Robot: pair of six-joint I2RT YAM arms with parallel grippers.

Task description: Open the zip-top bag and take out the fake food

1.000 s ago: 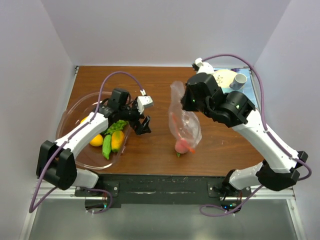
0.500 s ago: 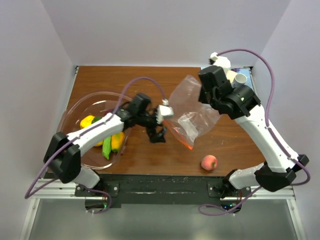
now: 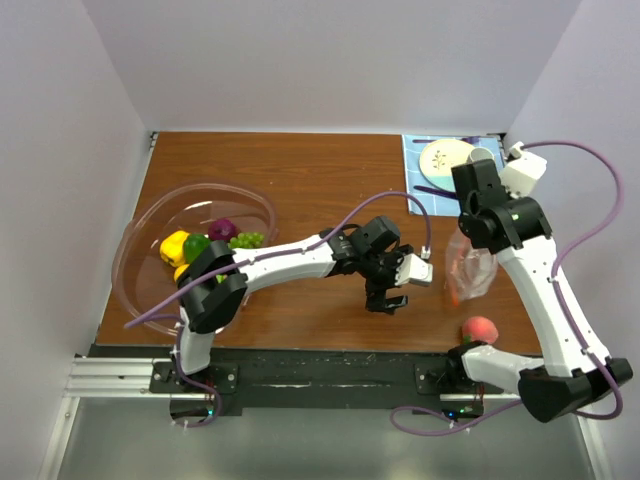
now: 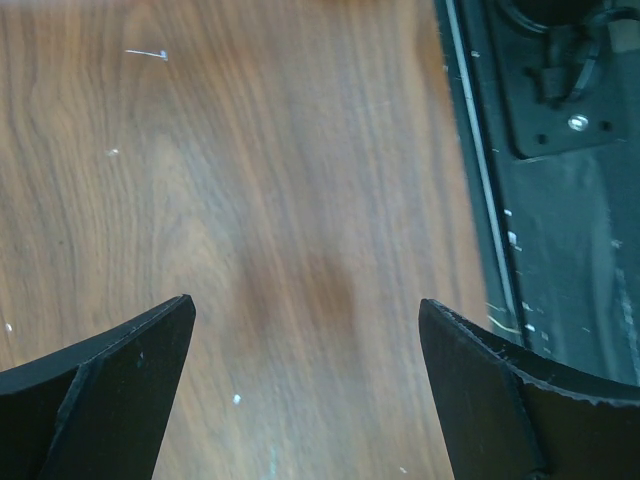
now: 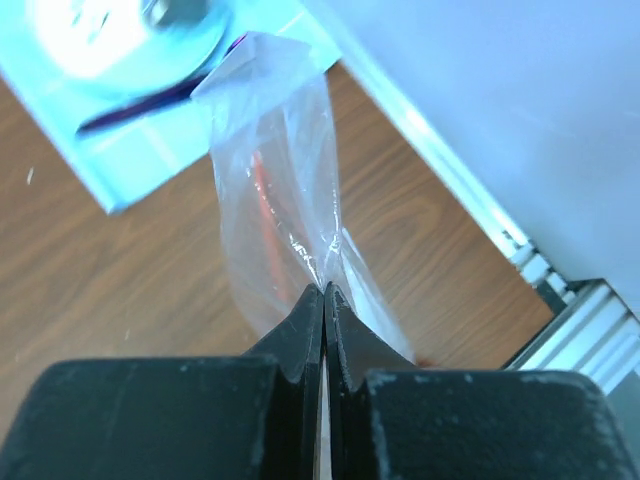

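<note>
The right wrist view shows the right end effector (image 5: pixel 323 296) pressed together on a fold of the zip-top bag (image 5: pixel 280 200), with the orange-red zip strip (image 5: pixel 262 195) visible through the clear film beyond the tips. The overhead view hides that pinch under the arm. It shows instead where the bag hangs, limp at about 4 o'clock on the desk (image 3: pixel 300 170). One pink-red fruit (image 3: pixel 481 328) lies at 5 o'clock, just nearer than the bag and close to the desk's near edge (no wrist camera catches it). The rest of the fake food (image 3: pixel 196 243), in yellow, green and purple pieces, sits in the clear bowl (image 3: pixel 135 250) at 9 o'clock. The left arm stretches across toward the bag, and the left end effector (image 3: pixel 386 300) points down between 5 and 6 o'clock, apart from the plastic. Its own camera shows the fingers (image 4: pixel 110 370) spread wide over bare wood, with the black rail (image 4: pixel 570 200) at that view's 3 o'clock. A blue mat (image 3: pixel 412 172) carrying a plate (image 3: pixel 445 157) lies at 1 o'clock.
</note>
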